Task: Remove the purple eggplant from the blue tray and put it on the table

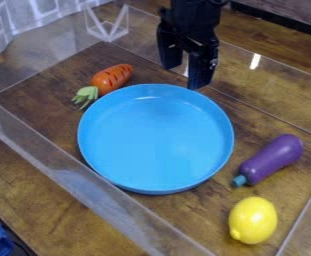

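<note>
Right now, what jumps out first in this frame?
The big blue tray, empty, fills the middle of the table. The purple eggplant lies outside its right rim, a yellow lemon in front of it. The black claw hangs open behind the tray.
</note>
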